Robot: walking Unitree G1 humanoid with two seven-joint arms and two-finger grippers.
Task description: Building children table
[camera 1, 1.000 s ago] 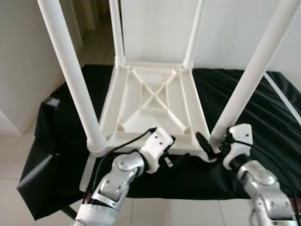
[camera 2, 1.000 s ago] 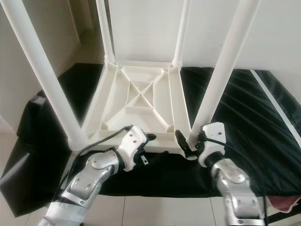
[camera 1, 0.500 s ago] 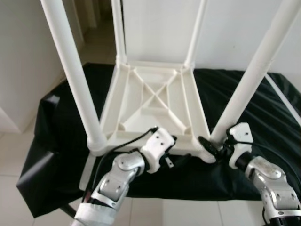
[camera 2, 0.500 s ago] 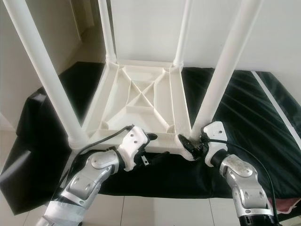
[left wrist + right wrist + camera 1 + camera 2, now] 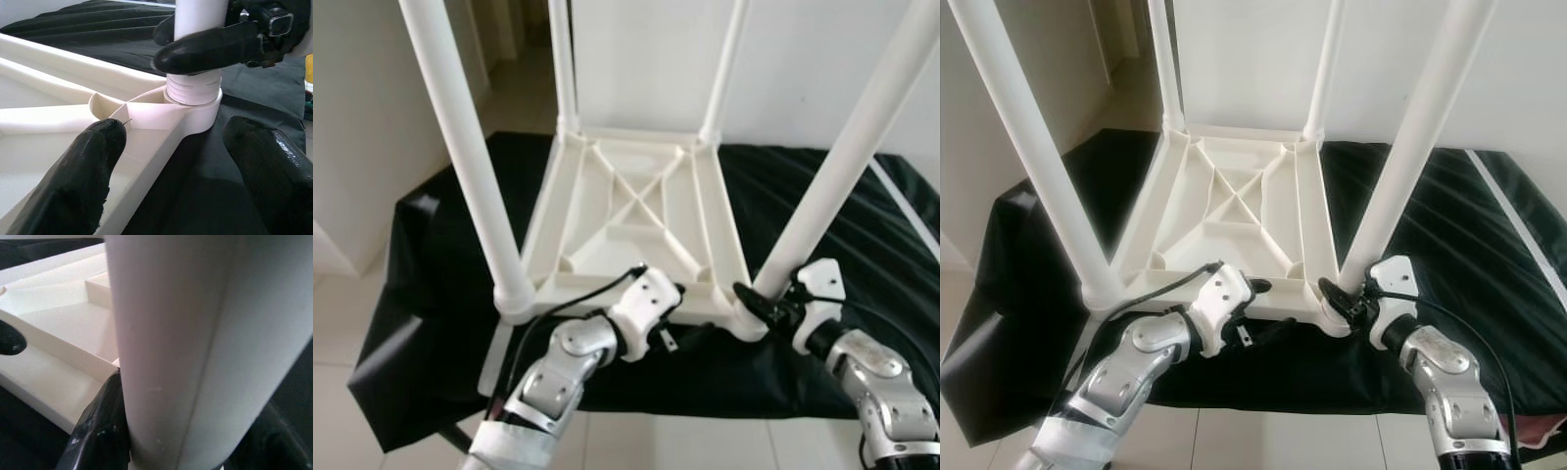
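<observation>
Table: white plastic children's table [image 5: 636,211] lies upside down on a black cloth-covered surface [image 5: 440,264], ribbed underside up, its four round white legs standing upward, long axes near vertical.
Near right leg: white tube [image 5: 847,166] seated in the corner socket at the table's near edge.
Right gripper [image 5: 766,304]: closed around the base of that leg.
Left gripper [image 5: 171,161]: fingers spread, straddling the table's near rim beside that socket, holding nothing.

Contents: 1 white table top [image 5: 636,220], inverted; 4 white legs [image 5: 470,166] fitted upright at its corners; 1 black cloth [image 5: 440,284] beneath; 2 grippers, left gripper [image 5: 668,315] and right gripper [image 5: 756,303].
</observation>
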